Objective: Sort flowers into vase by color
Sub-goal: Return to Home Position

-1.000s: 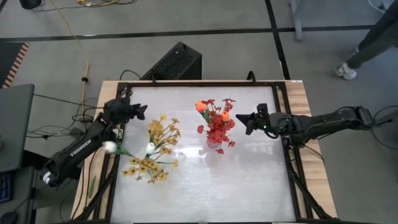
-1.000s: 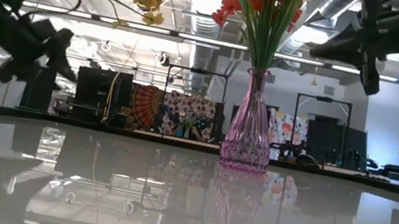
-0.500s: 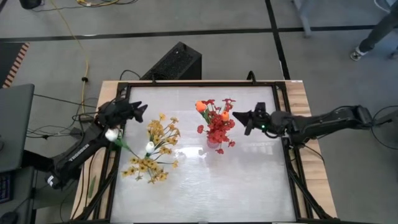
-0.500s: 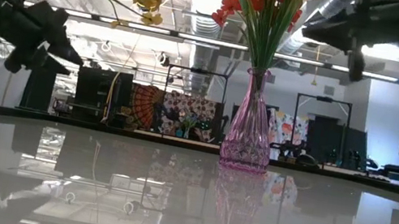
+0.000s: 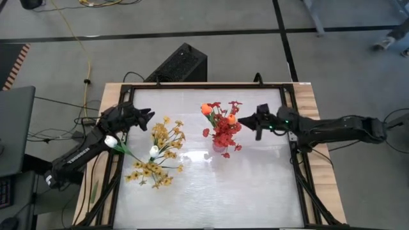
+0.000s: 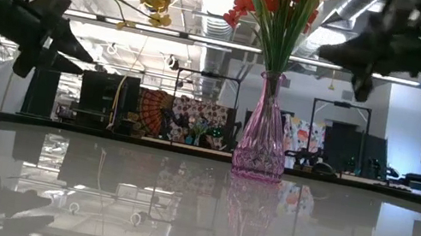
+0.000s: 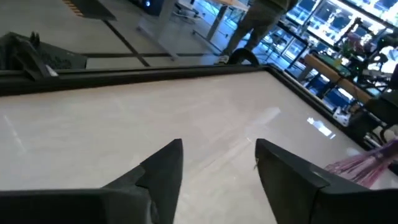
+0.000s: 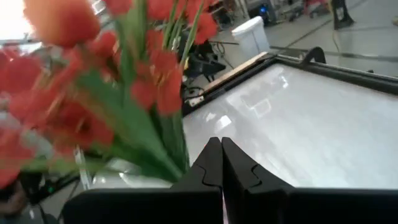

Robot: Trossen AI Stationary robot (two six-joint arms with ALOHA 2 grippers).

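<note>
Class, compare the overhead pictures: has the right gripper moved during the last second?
Yes. In the high view, the right gripper has crept left, narrowing the gap to the red flowers, which have stayed put.

High view: you look straight down on the whole table. Low view: level across it, sharing the pink vase near the right gripper. Wrist views: forward past each arm's own fingers.

The right arm has edged nearer the red flowers.
</note>
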